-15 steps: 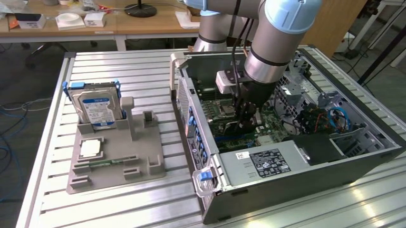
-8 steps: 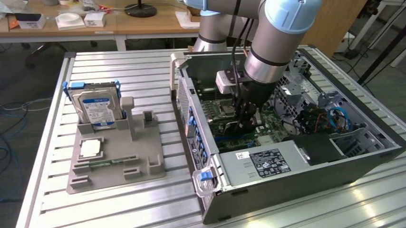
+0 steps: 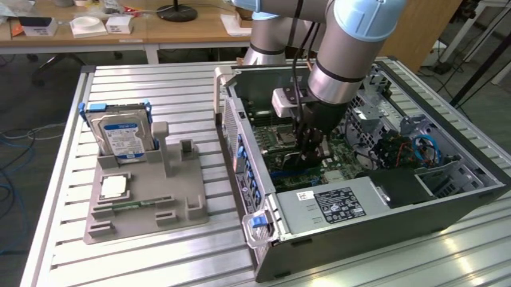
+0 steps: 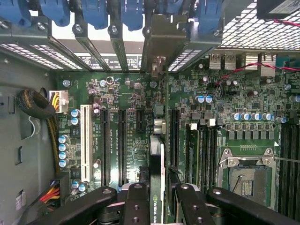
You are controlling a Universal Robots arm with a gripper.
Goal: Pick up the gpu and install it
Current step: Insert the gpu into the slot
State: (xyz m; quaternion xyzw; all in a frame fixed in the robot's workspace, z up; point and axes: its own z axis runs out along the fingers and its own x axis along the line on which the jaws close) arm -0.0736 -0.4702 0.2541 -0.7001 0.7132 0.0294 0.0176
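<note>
Clamped on the gpu [image 4: 156,187], the claw [image 4: 157,206] grips the thin card edge-on between its dark fingers [image 4: 136,206], down inside the open computer case [image 3: 447,197]. In the wrist view the card stands on edge over the green motherboard [image 4: 187,117], running toward the row of slot covers at the rear wall, where its silvery end bracket [image 4: 158,42] sits between the blue retaining clips [image 4: 131,11]. It lies in line with the long black expansion slots [image 4: 105,145], just beside an empty one, though whether its lower edge is already pressed home in a slot cannot be told. In the exterior view the arm [image 3: 351,54] reaches straight down into the case, the claw low over the board next to the power supply [image 3: 335,206]. Well apart, on the slatted table [image 3: 160,78], the grey parts holder [image 3: 143,203] has the silver hard drive [image 3: 121,134] standing in it. Judged from this, the pickup is done and the card has been carried into the case and lined up at the slots; what seems left is seating it fully and letting go.
</note>
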